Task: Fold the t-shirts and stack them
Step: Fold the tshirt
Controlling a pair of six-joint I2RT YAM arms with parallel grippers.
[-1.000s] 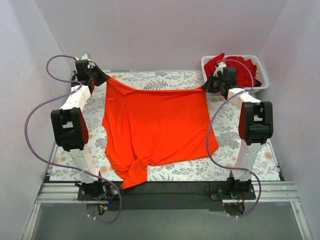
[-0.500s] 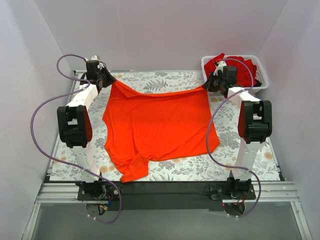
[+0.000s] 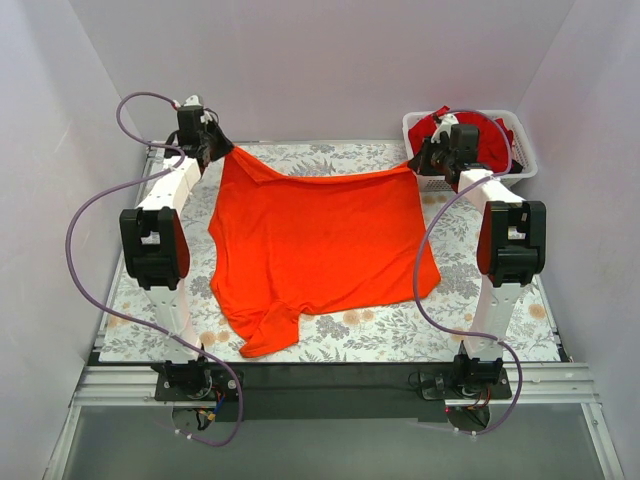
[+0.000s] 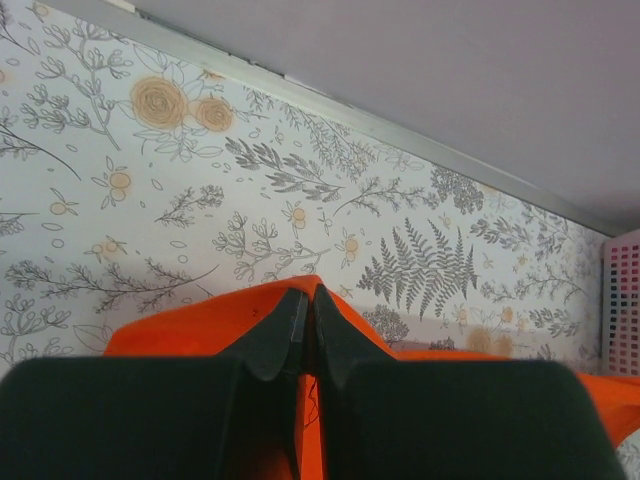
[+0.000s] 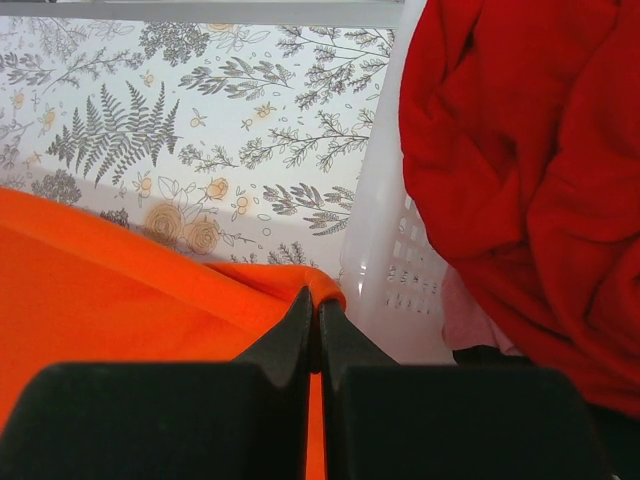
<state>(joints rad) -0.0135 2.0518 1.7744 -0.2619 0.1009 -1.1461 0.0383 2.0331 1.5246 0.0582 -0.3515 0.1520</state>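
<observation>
We hold the left gripper [image 4: 310, 296] and right gripper [image 5: 316, 302] each pinched shut on a far corner of the orange shirt [image 3: 320, 245], spreading it flat across the table [image 3: 400, 335] for folding, while the red shirts [image 3: 487, 140] sit in the basket [image 3: 524, 160].

The right end effector [image 5: 316, 318] has its two dark fingers pressed together on a corner of the orange-red t-shirt [image 5: 110, 295]. The cloth spreads away to the left of the fingers. Just right of the fingertips stands the white mesh basket [image 5: 385, 265], its wall close to the pinched corner. Deeper red t-shirts [image 5: 520, 170] lie bunched inside it. Ahead and left lies the floral-patterned desk [image 5: 200, 110].
</observation>
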